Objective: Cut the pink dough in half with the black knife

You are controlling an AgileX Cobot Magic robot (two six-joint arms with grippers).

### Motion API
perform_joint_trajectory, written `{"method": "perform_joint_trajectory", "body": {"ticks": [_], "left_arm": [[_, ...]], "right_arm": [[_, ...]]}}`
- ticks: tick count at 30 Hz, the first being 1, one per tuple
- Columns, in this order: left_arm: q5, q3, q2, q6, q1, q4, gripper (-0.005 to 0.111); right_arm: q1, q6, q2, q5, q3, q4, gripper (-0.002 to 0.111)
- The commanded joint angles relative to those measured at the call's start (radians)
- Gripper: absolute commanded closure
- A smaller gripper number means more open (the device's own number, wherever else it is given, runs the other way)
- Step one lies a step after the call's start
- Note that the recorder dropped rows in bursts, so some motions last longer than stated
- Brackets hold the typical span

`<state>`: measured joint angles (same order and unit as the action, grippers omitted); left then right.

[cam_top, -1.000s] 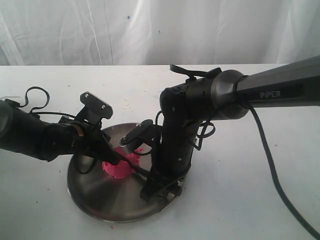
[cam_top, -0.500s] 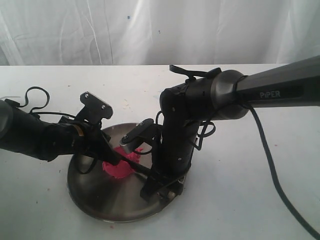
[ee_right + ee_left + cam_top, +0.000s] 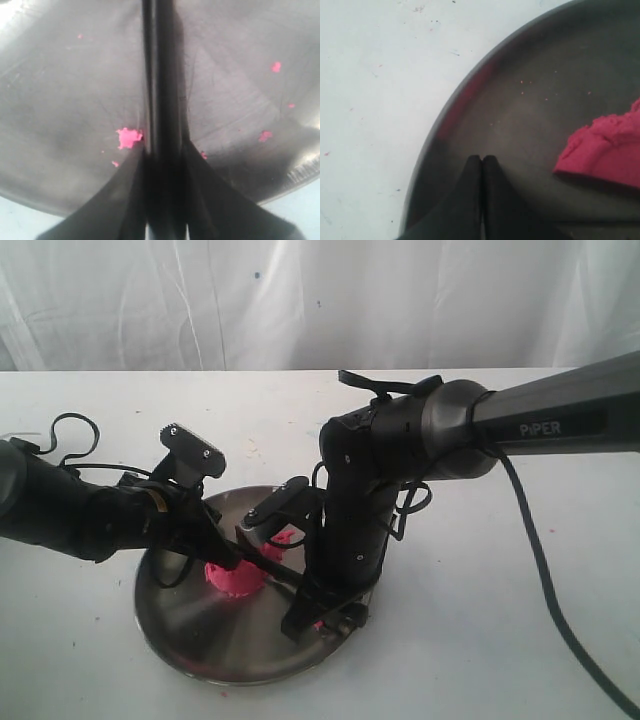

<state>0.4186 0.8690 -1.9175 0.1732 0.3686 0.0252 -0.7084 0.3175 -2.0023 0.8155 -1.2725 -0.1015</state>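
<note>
My right gripper [image 3: 163, 148] is clamped on the black knife [image 3: 159, 75], which runs straight out past my fingertips over the steel plate [image 3: 65, 100]. My left gripper [image 3: 481, 159] is pressed together, holding nothing. The pink dough [image 3: 607, 147] lies on the plate near its tips.

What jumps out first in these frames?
The bright pink dough sits on a round steel plate in the middle of the white table. Both black arms crowd over it. The right gripper clamps the black knife, its blade running across the plate, and the left gripper, shut, points down at the plate beside the dough.
</note>
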Motion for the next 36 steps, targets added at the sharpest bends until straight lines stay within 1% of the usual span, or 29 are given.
{"method": "perform_joint_trajectory", "body": {"ticks": [1, 7, 16, 20, 23, 25, 29, 34, 36], "left_arm": [[-0.123, -0.018, -0.028, -0.005, 0.003, -0.003, 0.107], [-0.121, -0.018, -0.026, -0.005, 0.003, -0.003, 0.107], [-0.081, -0.018, -0.016, 0.001, 0.003, -0.003, 0.107], [-0.047, -0.018, 0.039, 0.003, 0.003, -0.003, 0.107], [-0.051, -0.018, 0.109, 0.013, 0.003, -0.003, 0.107], [-0.097, -0.018, 0.167, 0.050, 0.003, -0.003, 0.107], [-0.281, -0.018, 0.325, 0.156, 0.000, -0.003, 0.107], [-0.438, -0.018, 0.527, 0.131, -0.008, 0.004, 0.107], [-0.539, -0.018, 0.621, 0.079, -0.008, 0.005, 0.107]], "right_arm": [[0.002, -0.007, 0.003, 0.006, 0.001, 0.008, 0.108], [0.002, -0.007, 0.003, 0.006, 0.001, 0.008, 0.108], [0.002, -0.007, 0.003, 0.006, 0.001, 0.008, 0.108], [0.002, -0.007, 0.003, 0.006, 0.001, 0.008, 0.108], [0.002, -0.007, 0.003, 0.006, 0.001, 0.008, 0.108], [0.002, -0.007, 0.003, 0.006, 0.001, 0.008, 0.108], [0.002, -0.007, 0.003, 0.006, 0.001, 0.008, 0.108], [0.002, -0.007, 0.003, 0.014, 0.001, 0.008, 0.108], [0.002, -0.007, 0.003, 0.014, 0.001, 0.008, 0.108]]}}
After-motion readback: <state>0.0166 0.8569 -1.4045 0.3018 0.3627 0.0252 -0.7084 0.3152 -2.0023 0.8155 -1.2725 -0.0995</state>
